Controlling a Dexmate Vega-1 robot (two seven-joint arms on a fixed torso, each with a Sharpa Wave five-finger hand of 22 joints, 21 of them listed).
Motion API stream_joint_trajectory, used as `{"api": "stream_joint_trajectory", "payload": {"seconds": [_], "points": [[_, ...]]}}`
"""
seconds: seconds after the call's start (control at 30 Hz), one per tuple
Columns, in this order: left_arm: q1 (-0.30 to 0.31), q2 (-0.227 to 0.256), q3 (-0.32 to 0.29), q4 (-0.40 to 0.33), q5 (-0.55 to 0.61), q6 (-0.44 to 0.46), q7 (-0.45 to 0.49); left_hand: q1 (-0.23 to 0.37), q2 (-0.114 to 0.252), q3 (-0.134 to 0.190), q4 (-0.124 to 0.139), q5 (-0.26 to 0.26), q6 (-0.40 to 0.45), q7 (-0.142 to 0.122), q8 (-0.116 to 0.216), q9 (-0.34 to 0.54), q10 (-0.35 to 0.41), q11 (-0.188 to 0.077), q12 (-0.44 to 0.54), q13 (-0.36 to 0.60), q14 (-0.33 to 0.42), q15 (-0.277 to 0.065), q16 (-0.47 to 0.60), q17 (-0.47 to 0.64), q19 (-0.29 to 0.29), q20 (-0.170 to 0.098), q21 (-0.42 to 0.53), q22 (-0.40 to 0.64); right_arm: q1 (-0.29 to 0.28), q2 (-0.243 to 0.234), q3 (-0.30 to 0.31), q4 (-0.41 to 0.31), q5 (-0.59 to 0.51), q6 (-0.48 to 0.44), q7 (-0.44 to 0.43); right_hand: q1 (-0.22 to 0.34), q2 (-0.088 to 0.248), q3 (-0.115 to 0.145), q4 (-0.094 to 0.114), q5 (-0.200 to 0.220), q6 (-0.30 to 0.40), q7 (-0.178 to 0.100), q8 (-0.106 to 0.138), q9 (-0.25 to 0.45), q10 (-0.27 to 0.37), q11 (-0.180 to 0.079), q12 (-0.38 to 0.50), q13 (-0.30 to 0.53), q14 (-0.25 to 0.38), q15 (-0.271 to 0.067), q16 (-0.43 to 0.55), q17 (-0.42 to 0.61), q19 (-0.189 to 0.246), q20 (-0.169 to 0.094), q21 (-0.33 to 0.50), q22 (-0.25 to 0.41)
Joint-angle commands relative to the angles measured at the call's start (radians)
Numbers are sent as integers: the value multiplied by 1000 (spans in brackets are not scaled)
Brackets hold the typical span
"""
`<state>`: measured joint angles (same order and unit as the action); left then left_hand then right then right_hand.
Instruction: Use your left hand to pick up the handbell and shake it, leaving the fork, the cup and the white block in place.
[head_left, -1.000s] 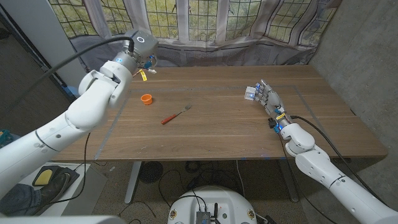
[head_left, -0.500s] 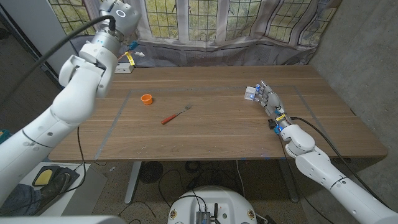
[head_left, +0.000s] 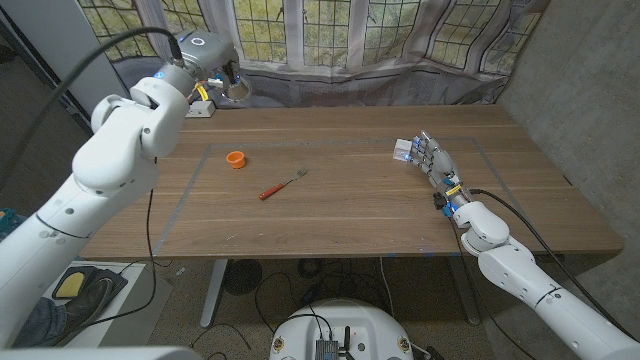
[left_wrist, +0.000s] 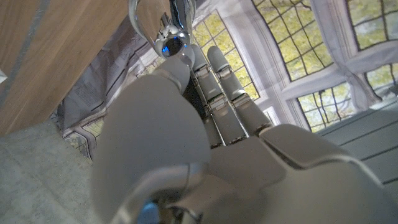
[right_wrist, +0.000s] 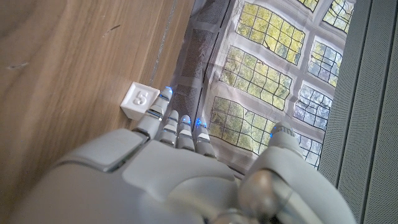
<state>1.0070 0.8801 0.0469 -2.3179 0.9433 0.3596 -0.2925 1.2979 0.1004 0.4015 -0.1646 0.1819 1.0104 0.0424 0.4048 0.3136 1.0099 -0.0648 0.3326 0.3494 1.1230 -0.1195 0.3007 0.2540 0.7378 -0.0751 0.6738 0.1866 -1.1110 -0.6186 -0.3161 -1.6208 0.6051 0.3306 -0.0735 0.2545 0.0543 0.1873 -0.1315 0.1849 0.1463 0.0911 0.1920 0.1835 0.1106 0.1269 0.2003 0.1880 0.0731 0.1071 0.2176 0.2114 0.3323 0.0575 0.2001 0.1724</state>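
The handbell (head_left: 236, 88) is held in the left hand (head_left: 212, 78), raised above the table's (head_left: 350, 215) far left corner, while the right hand (head_left: 432, 160) stands with fingers extended, nothing held, beside the white block (head_left: 402, 150). A slip could be caused by a vigorous shake, since only a small part of the bell is seen gripped, and a dropped bell could disturb the cup (head_left: 235, 159) or fork (head_left: 283, 184). The bell's long axis cannot be told with certainty; its shiny mouth appears turned down toward the table.
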Motion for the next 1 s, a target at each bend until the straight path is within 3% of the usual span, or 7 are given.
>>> {"api": "stream_joint_trajectory", "payload": {"seconds": [0.03, 0.3, 0.47, 0.67, 1.0], "points": [[21, -48, 13, 54, -360, -5, 138, 1, 5, 8, 3, 6, -3, 3, 0, 3, 32, -11, 3, 385, 99, -94, -1, 3, -7, 1, 12, 0, -10, -7, 7, -5, 0, 8, 2, 9, 4, -4, -1, -3, 8, 2, 2, 3, 6, 5, 1, 6, 6, 1, -4, 4, 1, 5, -1, 3], [15, -51, 36, 67, -476, 41, 237, 4, 3, 11, 0, 7, -2, 2, 0, 4, 35, -10, -4, 379, 100, -97, -4, -1, -6, 3, 18, 1, -14, -11, 12, -12, 2, 6, 1, 9, 5, -4, 0, -3, 7, 1, 2, 3, 6, 5, 1, 6, 6, 1, -4, 4, 2, 6, -1, 3], [-37, -20, 86, 89, -522, 83, 243, 5, 2, 12, -1, 7, -2, 4, -1, 4, 36, -12, -6, 379, 100, -97, -5, -2, -6, 4, 21, 1, -19, -14, 13, -19, 0, 3, -3, 9, 5, -4, 0, -3, 8, 0, 2, 3, 7, 5, 1, 6, 6, 0, -4, 4, 1, 6, -1, 3], [-133, 11, 190, 127, -528, 128, 252, 5, 2, 13, -1, 7, -2, 7, -1, 6, 37, -8, -8, 380, 102, -97, -5, -3, -7, 4, 25, 1, -32, -17, 19, -27, -3, 8, -11, 9, 5, -4, -1, -3, 8, 1, 2, 3, 7, 6, 0, 6, 7, 1, -4, 4, 2, 6, -1, 3], [-354, 31, 398, 203, -519, 183, 138, 6, 1, 14, -2, 8, 0, 9, -2, 7, 38, -11, -12, 381, 105, -97, -4, -2, -11, 4, 30, 0, -51, -14, 27, -30, -2, 20, -21, 9, 5, -5, 0, -3, 8, 2, 2, 3, 7, 5, 0, 6, 6, 1, -4, 4, 1, 7, -1, 3]]}}
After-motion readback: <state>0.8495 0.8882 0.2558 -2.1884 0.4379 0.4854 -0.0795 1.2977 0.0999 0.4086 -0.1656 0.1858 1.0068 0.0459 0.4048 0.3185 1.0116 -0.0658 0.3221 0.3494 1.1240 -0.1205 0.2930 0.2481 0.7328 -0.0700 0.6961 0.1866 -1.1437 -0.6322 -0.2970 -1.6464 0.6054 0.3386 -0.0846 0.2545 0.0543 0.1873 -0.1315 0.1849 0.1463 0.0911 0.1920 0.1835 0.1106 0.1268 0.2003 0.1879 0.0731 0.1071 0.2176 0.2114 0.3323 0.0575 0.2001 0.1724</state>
